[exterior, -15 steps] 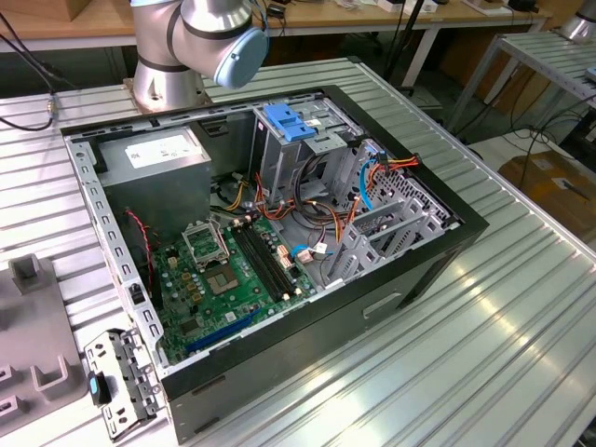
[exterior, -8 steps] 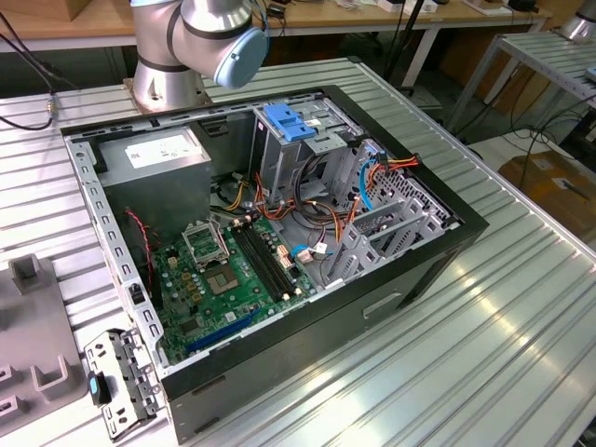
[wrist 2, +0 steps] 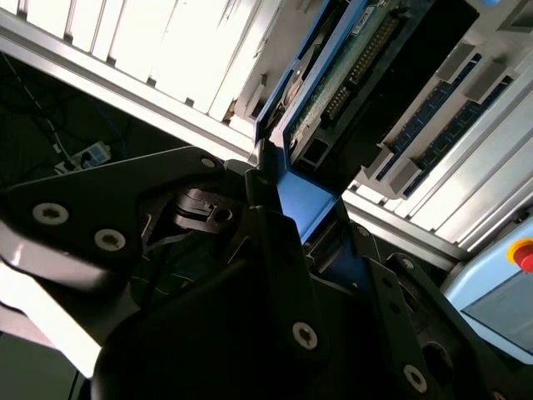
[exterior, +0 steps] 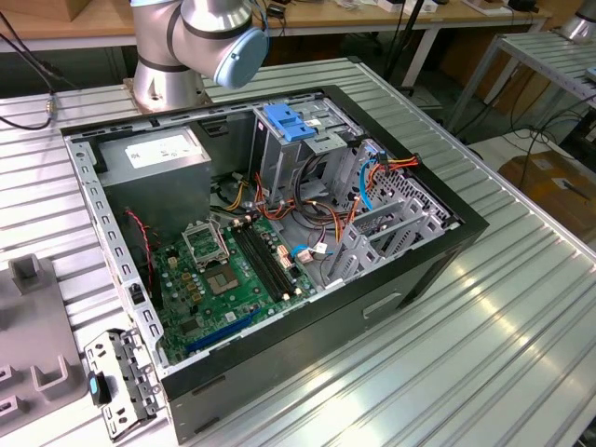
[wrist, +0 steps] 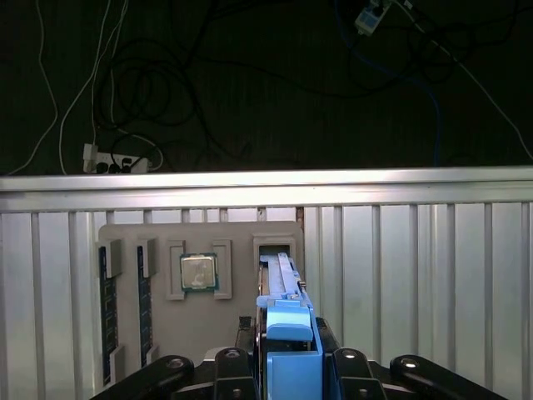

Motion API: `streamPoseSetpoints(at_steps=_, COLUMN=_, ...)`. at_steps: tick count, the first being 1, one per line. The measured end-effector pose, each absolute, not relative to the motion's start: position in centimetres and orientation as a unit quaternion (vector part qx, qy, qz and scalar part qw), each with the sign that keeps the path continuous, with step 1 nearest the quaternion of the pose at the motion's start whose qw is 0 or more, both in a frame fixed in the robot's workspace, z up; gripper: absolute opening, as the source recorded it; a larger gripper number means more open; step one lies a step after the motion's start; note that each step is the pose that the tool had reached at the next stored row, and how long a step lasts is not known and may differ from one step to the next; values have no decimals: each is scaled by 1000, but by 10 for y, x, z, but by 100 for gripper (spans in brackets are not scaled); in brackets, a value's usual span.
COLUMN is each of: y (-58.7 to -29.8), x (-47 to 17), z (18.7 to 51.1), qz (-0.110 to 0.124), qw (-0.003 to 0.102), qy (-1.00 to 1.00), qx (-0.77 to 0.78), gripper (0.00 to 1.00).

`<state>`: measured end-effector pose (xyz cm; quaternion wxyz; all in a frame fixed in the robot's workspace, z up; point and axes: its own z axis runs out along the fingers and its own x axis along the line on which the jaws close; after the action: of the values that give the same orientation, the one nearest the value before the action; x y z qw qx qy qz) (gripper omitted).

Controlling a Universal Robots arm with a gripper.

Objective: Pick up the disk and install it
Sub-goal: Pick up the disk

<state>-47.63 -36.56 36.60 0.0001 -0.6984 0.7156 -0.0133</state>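
The disk (wrist: 282, 279) stands on edge between the jaws, its blue carrier edge (wrist: 290, 327) nearest the wrist and its grey body running out ahead of the jaws towards a slot in the grey parts tray (wrist: 241, 237). Whether its far end sits in that slot or just clear of it I cannot tell. The gripper (wrist: 289, 371) looks closed on the carrier, a finger pressed to each side. In the second wrist view the green circuit board (wrist 2: 337, 79) on one face of the drive is bare. I judge it stiff, dense for its size, smooth on its metal faces and sensitive to knocks, so the plastic carrier and side rails are the sound place to hold, not the board. Beside the jaws, the tray also holds a processor chip (wrist: 199, 272) and memory sticks (wrist: 104, 287). Beyond the jaws lies the ribbed aluminium table (wrist: 400, 250).
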Motion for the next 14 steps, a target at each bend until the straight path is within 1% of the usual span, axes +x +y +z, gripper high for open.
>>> streamPoseSetpoints(at_steps=14, y=-366, x=-476, z=370, qz=-13, qw=0, qy=716, qx=-698, gripper=37)
